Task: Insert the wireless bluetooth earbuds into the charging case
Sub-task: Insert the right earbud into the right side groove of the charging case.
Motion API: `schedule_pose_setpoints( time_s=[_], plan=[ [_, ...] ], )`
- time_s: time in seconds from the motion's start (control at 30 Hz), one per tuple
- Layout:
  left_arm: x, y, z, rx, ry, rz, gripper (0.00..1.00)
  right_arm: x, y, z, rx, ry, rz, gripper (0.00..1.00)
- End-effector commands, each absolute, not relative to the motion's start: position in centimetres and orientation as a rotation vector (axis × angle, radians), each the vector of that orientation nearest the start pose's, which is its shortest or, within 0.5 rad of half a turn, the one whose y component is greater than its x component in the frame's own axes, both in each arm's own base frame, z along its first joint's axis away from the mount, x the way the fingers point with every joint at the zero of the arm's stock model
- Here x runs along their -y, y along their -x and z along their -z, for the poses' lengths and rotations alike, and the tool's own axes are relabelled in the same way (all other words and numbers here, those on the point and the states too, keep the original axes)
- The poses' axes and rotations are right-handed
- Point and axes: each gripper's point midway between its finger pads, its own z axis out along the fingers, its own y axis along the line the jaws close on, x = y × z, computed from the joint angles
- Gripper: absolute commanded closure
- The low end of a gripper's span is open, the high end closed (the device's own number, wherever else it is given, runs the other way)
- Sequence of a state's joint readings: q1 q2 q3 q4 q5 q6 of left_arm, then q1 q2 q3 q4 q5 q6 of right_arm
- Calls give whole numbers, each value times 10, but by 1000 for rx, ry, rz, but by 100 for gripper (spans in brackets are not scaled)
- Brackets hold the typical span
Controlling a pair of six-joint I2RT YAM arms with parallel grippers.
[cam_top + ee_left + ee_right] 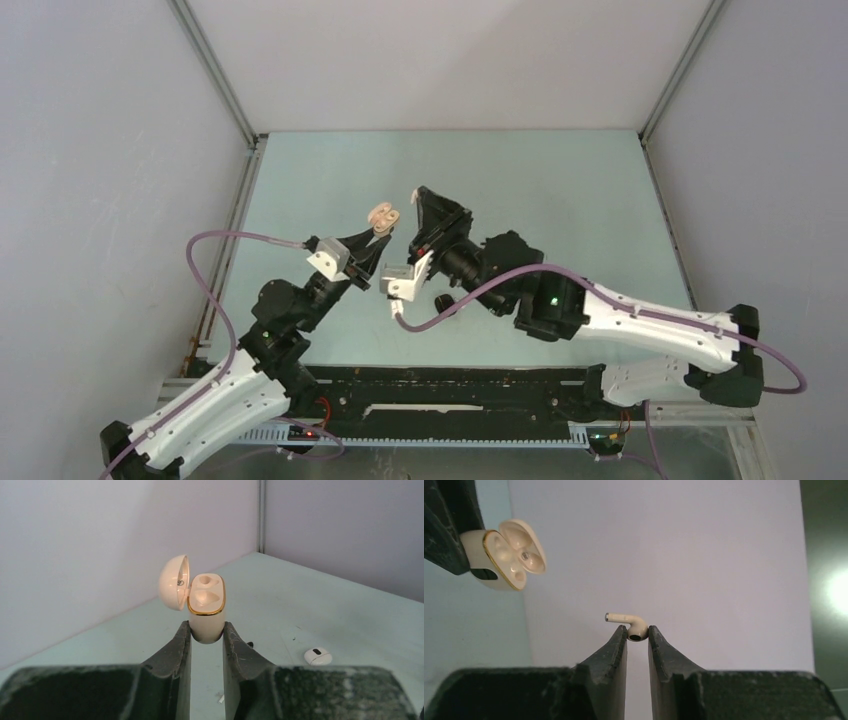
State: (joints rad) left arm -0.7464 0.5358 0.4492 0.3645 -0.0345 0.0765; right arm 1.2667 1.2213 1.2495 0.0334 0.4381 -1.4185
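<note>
While the left tool (206, 630) clamps the lower body of the pale beige charging case (206, 611), the case stands upright between the jaws. Its rounded lid (173, 582) is swung open to the left, and its gold-rimmed top with two moulded wells is exposed. The right tool (638, 634), jaws set narrow, pinches one beige earbud (626, 619) by its bulbous head, and the stem juts sideways to the left, clear of the fingers. From above, both tools face each other over the middle of the pale green counter (560, 190). The held earbud is near the open case but apart from it, and the right wrist view shows the case up and to the left. A computer mouse (318, 656), white with a dark oval mark, lies on the counter to the right of the case, well apart from it.
</note>
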Motion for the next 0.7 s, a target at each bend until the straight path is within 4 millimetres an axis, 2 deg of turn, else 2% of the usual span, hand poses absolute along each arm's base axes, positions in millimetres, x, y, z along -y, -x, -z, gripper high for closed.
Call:
schedule_pose_setpoints(
  time_s=[0.0,0.13,0.2,0.37,0.67],
  plan=[
    [180,-217,-360,-1034,-507,430,100,-344,-217,-456,-596,1280,656,100],
    [176,-211,-359,-992,-501,425,100,-357,-197,-472,-490,1188,639,100],
    [174,-208,-358,-967,-515,411,100,-360,-192,-473,-465,1162,620,100],
    [170,-202,-356,-931,-542,374,100,-362,-187,-465,-412,1150,587,100],
    [176,-200,-352,-926,-591,371,100,-371,-193,-449,-373,1195,618,100]
  ],
)
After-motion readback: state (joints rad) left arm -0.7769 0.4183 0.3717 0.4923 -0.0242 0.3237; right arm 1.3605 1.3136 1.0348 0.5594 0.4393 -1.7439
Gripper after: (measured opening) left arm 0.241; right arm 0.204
